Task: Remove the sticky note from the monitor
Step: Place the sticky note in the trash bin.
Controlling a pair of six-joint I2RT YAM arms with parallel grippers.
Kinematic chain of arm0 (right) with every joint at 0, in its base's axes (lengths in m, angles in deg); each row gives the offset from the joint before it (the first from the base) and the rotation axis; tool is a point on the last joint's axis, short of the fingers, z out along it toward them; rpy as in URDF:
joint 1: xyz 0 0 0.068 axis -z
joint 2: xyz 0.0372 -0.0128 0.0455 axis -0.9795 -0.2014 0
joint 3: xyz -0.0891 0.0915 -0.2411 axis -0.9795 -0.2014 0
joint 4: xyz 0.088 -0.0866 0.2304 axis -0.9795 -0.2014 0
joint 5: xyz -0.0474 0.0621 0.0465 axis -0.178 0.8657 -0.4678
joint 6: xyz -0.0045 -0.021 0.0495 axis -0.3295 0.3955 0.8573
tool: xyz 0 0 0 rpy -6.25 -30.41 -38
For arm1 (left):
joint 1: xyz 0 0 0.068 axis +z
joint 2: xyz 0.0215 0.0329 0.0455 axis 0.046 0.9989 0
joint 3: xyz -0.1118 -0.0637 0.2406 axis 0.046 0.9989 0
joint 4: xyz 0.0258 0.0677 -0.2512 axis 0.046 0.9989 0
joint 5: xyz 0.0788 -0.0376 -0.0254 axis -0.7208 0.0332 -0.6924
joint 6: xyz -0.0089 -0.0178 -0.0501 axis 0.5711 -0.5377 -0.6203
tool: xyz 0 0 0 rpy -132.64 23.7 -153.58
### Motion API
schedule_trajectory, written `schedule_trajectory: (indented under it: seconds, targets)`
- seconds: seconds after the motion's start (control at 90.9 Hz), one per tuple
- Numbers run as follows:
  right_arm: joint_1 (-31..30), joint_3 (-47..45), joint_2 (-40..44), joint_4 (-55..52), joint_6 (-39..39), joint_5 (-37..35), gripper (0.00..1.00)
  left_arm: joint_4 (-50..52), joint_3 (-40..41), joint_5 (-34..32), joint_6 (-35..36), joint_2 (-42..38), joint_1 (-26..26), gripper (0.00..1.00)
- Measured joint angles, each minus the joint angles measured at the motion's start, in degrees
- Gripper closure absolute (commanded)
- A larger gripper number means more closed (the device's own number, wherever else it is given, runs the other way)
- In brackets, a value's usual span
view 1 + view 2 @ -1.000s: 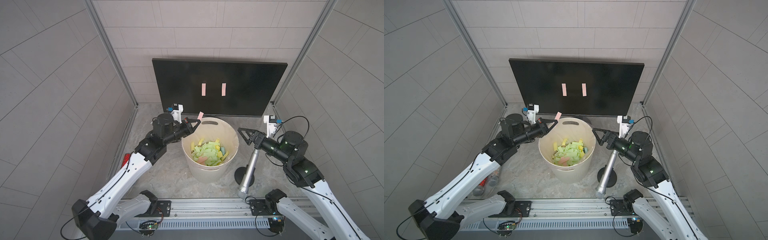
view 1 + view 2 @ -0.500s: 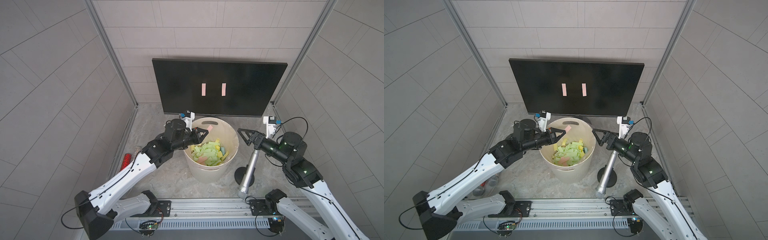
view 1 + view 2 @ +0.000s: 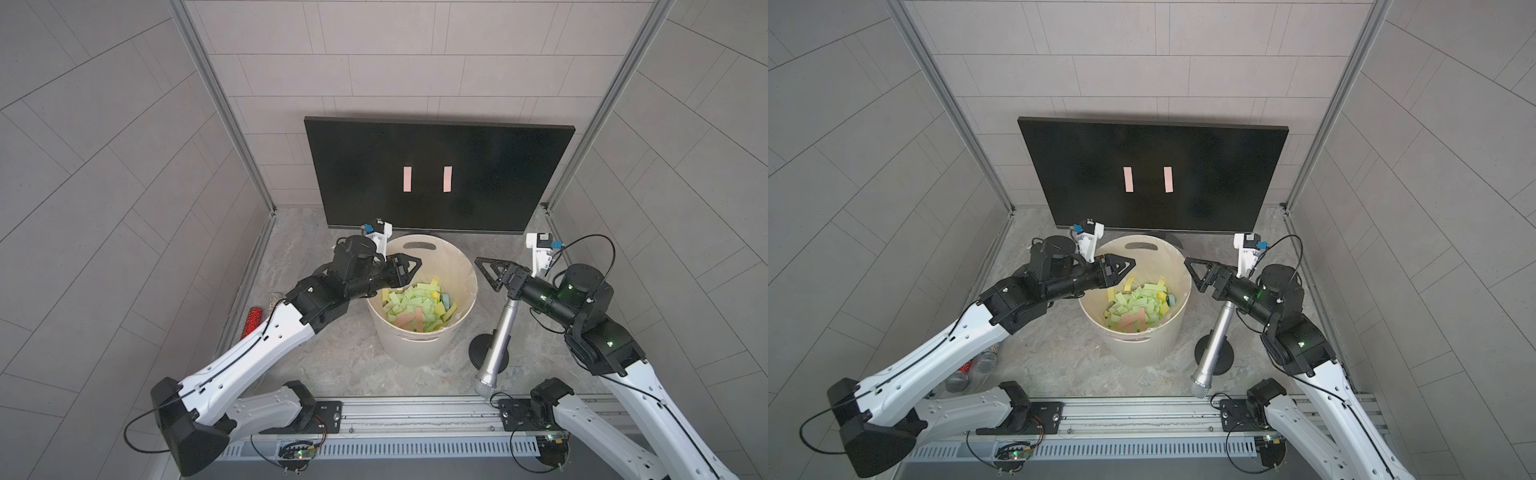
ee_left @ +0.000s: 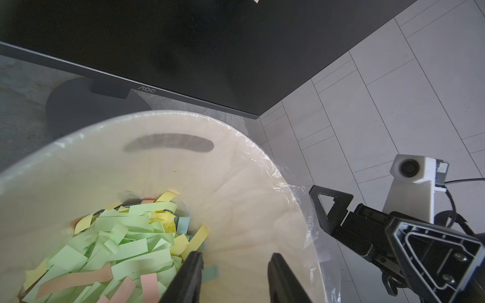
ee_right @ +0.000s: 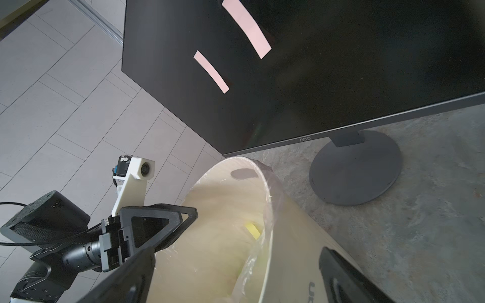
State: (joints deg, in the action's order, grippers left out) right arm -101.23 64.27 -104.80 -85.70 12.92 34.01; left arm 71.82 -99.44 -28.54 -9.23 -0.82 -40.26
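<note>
The left gripper (image 3: 409,266) hangs over the left rim of the cream bucket (image 3: 415,349), in the middle of the frame. Its jaws are parted to a middling gap with nothing between them. Right below it the bucket holds a heap of paper strips (image 3: 415,307), mostly green and yellow with a few pink. Across the bucket, right of centre, the right gripper (image 3: 492,272) is spread wide and empty just outside the rim.

Behind the bucket, in the upper middle of both top views, the monitor (image 3: 507,166) stands upright on its round foot. Two pink strips sit side by side on the middle of its dark screen: the left-hand sticky note (image 3: 407,179) and the right-hand sticky note (image 3: 446,179). Both are well above either gripper.

A silver microphone (image 3: 498,332) leans on its stand at the lower right, under the right arm. Something red and glittery (image 3: 253,322) lies by the left wall.
</note>
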Motion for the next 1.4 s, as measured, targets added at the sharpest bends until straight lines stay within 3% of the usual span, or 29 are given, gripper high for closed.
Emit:
schedule_trajectory:
  seconds: [0.264, 0.55, 1.002, 1.398]
  targets:
    - [0.0, -0.2, 0.1, 0.0, 0.0, 0.0, 0.0, 0.4, -3.5, -2.1, 1.3, 0.9, 0.0, 0.48]
    - [0.0, -0.2, 0.1, 0.0, -0.1, 0.0, 0.0, 0.1, -10.9, -3.3, 2.8, 4.8, 0.9, 0.34]
    - [1.0, -0.2, 0.8, 0.0, -1.2, -0.1, 0.0, -2.1, -18.0, -0.3, -1.1, 13.0, 7.8, 0.01]
    - [1.9, -0.2, 0.8, -0.1, -2.1, -0.2, 0.0, -6.3, -21.9, 2.1, -5.7, 20.8, 13.3, 0.0]
